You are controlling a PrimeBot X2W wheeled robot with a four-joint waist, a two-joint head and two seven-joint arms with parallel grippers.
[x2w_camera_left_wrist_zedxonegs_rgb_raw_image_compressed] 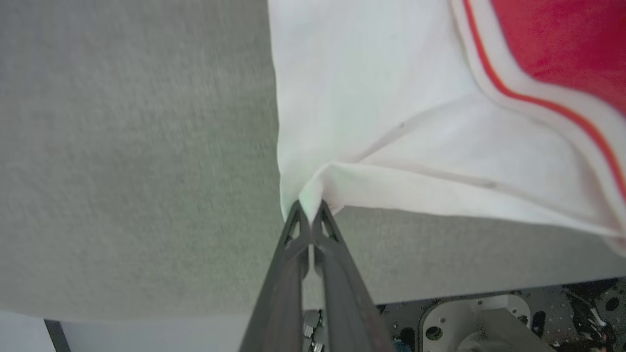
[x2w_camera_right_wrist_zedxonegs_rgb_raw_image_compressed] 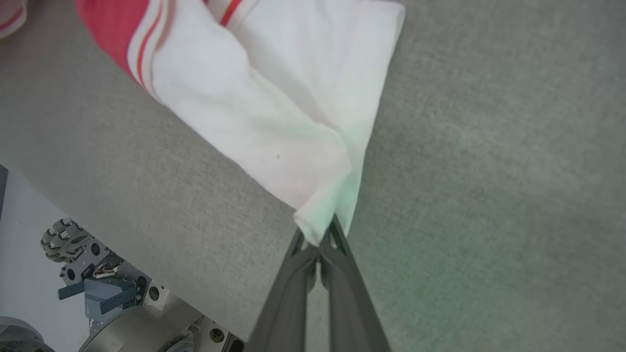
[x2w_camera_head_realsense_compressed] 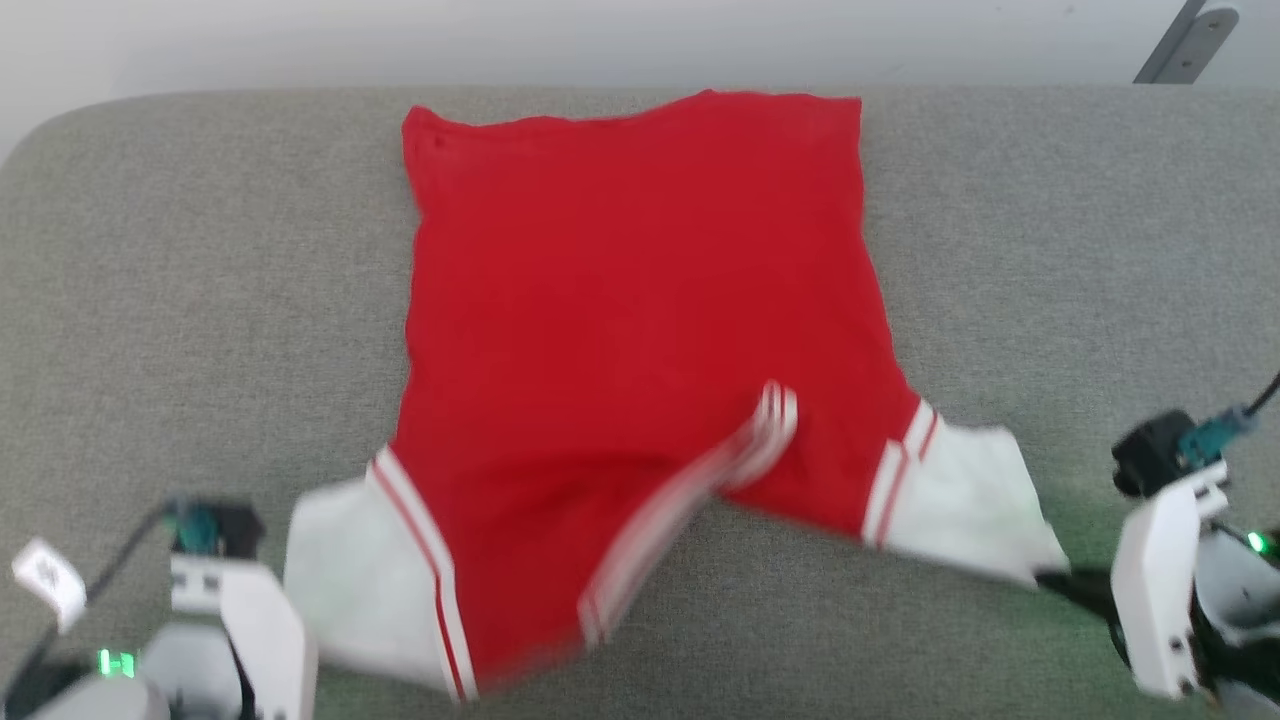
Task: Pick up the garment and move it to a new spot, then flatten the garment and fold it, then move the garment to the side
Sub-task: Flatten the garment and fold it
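The garment [x2w_camera_head_realsense_compressed: 630, 300] lies spread on the grey padded surface [x2w_camera_head_realsense_compressed: 200, 300], plain red side up, hem at the far end, no print showing. A striped trim band [x2w_camera_head_realsense_compressed: 690, 500] looks blurred near its front. My left gripper [x2w_camera_left_wrist_zedxonegs_rgb_raw_image_compressed: 308, 211] is shut on the corner of the left white sleeve [x2w_camera_left_wrist_zedxonegs_rgb_raw_image_compressed: 371, 98]. My right gripper [x2w_camera_right_wrist_zedxonegs_rgb_raw_image_compressed: 325, 235] is shut on the corner of the right white sleeve [x2w_camera_right_wrist_zedxonegs_rgb_raw_image_compressed: 274, 112]. In the head view the right gripper's dark fingers [x2w_camera_head_realsense_compressed: 1065, 582] meet the sleeve's outer corner [x2w_camera_head_realsense_compressed: 960, 500], and both sleeves are pulled outward near the front edge.
The grey surface stretches wide on both sides of the garment. Its front edge [x2w_camera_left_wrist_zedxonegs_rgb_raw_image_compressed: 146, 313] runs close behind both grippers, with the robot's base [x2w_camera_right_wrist_zedxonegs_rgb_raw_image_compressed: 122, 303] below it. A grey metal bracket [x2w_camera_head_realsense_compressed: 1190, 42] stands beyond the far right corner.
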